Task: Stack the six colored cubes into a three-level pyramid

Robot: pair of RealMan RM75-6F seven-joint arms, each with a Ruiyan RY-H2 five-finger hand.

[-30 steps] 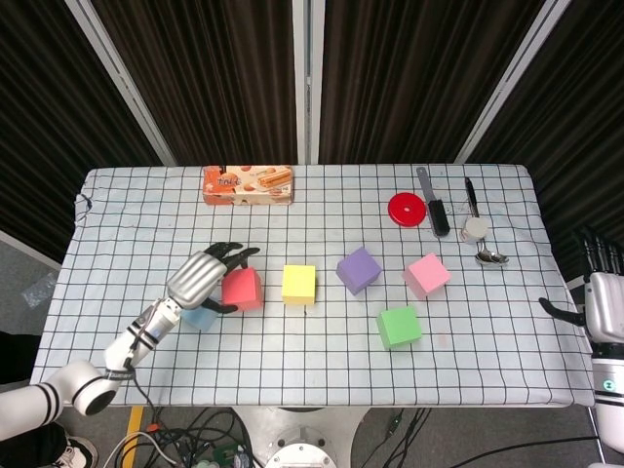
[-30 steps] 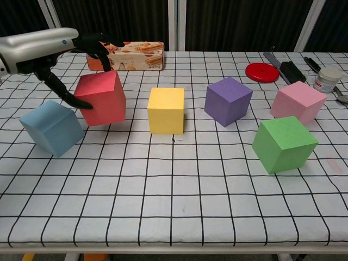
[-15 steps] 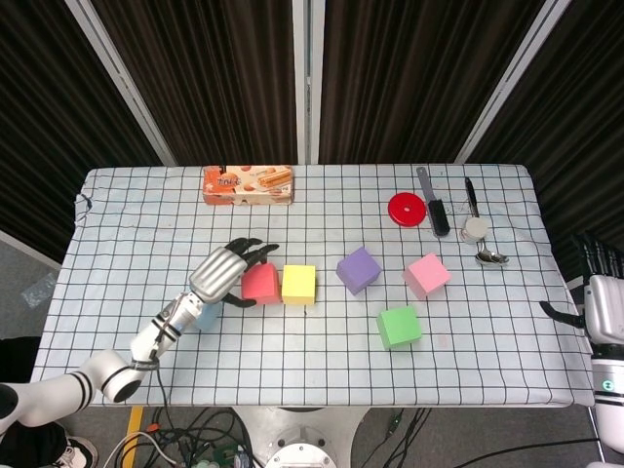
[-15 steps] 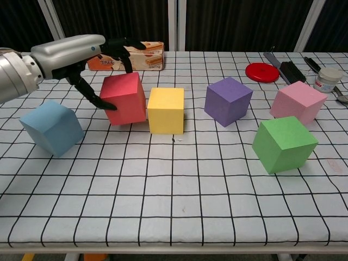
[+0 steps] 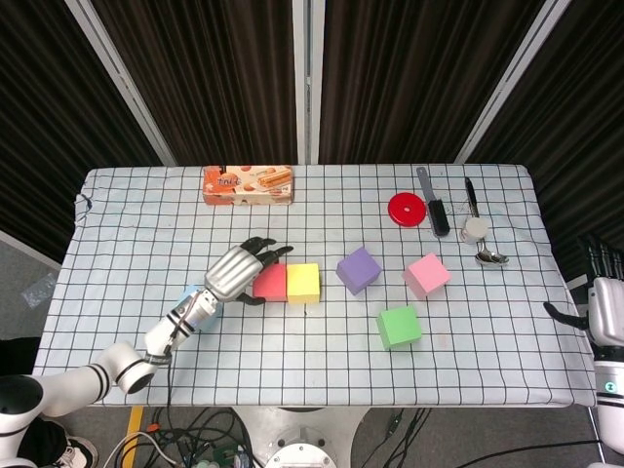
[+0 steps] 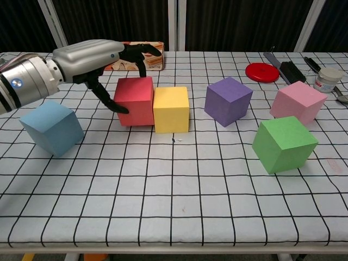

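red cube [image 6: 135, 100] flush against yellow cube [image 6: 172, 109] | left hand [image 6: 103, 57] fingers grip red cube | right hand [image 5: 603, 307] fingers unclear

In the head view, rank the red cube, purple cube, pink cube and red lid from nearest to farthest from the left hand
From the left hand:
1. Red cube, held by that hand, touching the yellow cube.
2. Purple cube, mid-table, right of the yellow one.
3. Pink cube, further right.
4. Red lid, right of center, toward the back edge.
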